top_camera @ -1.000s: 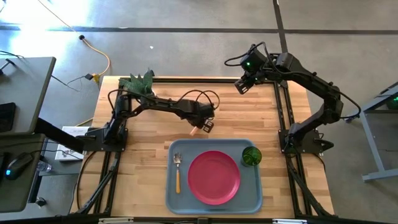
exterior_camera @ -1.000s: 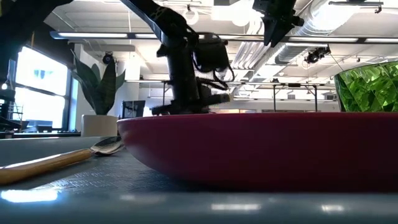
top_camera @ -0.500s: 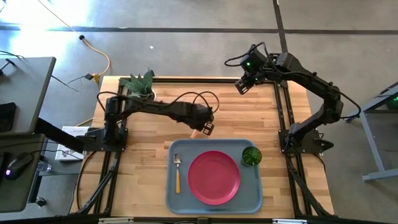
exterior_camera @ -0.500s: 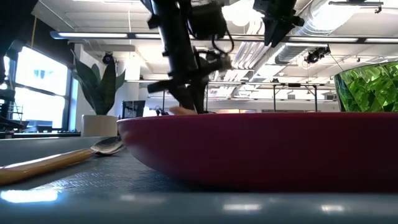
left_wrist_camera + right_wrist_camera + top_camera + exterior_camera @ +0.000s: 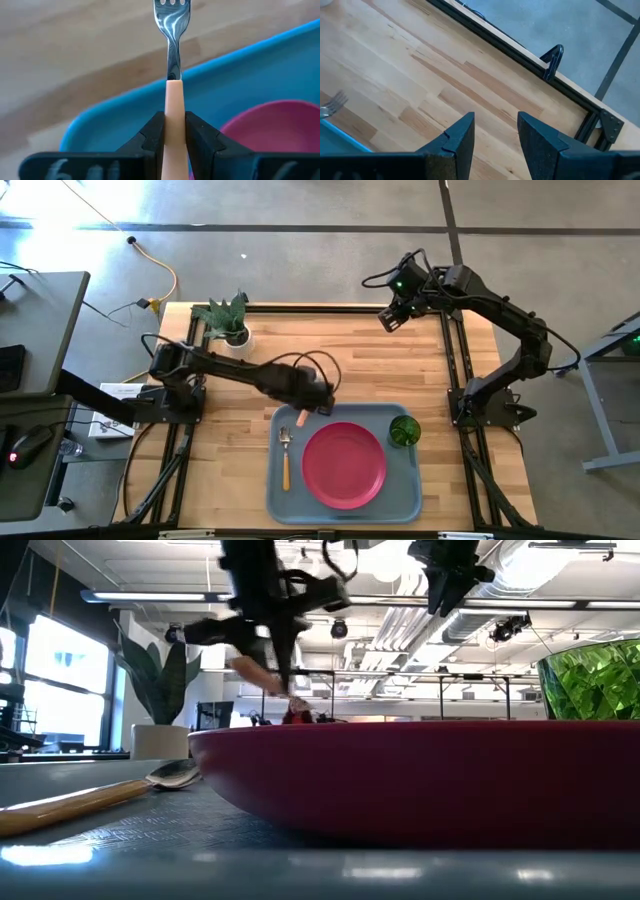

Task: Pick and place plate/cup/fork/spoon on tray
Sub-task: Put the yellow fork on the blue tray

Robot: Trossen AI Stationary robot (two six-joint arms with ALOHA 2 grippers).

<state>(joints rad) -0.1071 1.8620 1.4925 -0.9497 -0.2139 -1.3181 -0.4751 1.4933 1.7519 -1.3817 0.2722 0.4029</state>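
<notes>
The left gripper (image 5: pixel 175 137) pinches the fork (image 5: pixel 172 45), tines pointing forward over the tray (image 5: pixel 400 490) rim. Tray holds plate (image 5: pixel 344 465), cup (image 5: pixel 404 430), spoon (image 5: pixel 286 455). Right gripper (image 5: pixel 495 132) is apart.

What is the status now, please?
Left pincer shut on fork, over tray far-left corner. Right pincer open, idle at far table edge. Spoon, plate, cup on tray. Nothing blocking.

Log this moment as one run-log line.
left gripper: shut on fork, above tray corner | right gripper: open, waiting | spoon, plate, cup: on tray
</notes>
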